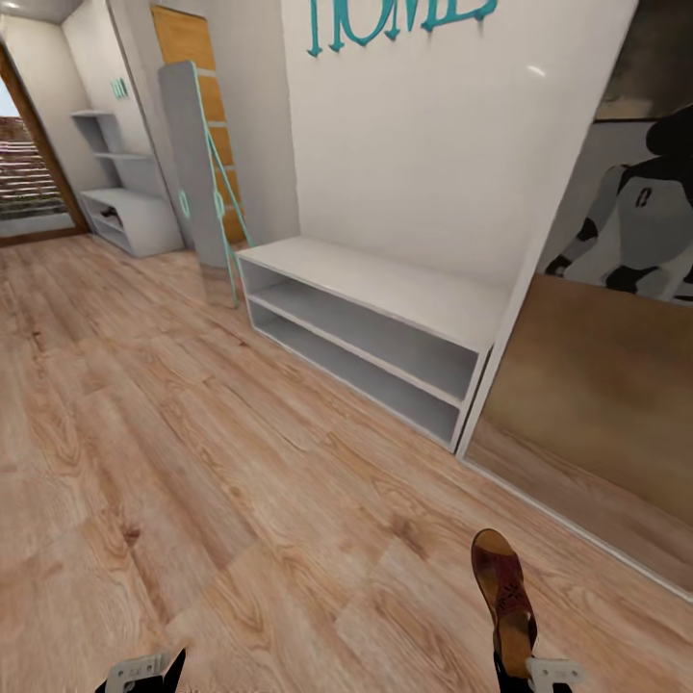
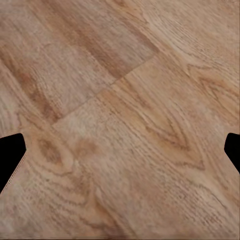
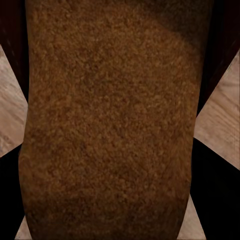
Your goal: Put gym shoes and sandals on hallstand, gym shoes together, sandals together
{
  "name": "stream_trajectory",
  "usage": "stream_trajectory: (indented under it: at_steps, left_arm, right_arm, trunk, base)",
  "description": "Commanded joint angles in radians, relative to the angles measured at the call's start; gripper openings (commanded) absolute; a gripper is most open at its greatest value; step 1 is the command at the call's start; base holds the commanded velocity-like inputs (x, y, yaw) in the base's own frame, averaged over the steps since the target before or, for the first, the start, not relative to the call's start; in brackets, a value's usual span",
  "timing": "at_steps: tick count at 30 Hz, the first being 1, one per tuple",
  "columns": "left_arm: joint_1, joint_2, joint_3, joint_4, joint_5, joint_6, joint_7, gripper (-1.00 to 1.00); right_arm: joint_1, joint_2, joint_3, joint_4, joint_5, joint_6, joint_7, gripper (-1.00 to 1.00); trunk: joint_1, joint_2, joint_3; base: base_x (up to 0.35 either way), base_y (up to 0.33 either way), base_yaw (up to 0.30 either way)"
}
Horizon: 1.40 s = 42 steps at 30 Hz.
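The wood floor [image 1: 192, 462] spreads across the corridor, and the pale shoe rack [image 1: 385, 289] stands against the white wall, its bench top and two shelves bare. A brown sandal [image 1: 502, 597] sticks up from the right gripper [image 1: 539, 674], which clamps its heel end; close up its sole [image 3: 110, 130] sits between the fingers. The left gripper [image 2: 120, 150] hangs spread wide over bare planks

Home entrance corridor, simulated render. Wood-plank floor [image 1: 192, 462]; white wall carrying teal "HOME" lettering [image 1: 399, 21]; low pale shoe rack [image 1: 371, 327] with two open shelves against that wall. Stepped white shelving [image 1: 120, 192] at the far end, beside a glass door onto an outdoor slatted railing.
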Motion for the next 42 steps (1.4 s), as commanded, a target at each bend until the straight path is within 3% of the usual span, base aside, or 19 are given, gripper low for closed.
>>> stream_trajectory:
  at_steps: [1,42]
  left_arm:
    - [-0.001,0.0,0.002,0.001,0.011,0.0,-0.01,1.0]
    - [-0.001,0.0,0.002,0.001,0.01,0.0,-0.01,1.0]
  right_arm:
    - [0.0,0.001,-0.008,0.0,0.01,-0.004,0.005,-1.0]
    - [0.0,0.001,-0.008,0.0,0.008,-0.004,0.009,-1.0]
  trunk:
    - [0.0,0.0,0.0]
    - [0.0,0.0,0.022]
  base:
    - [0.0,0.0,0.27]
    - [0.0,0.0,0.27]
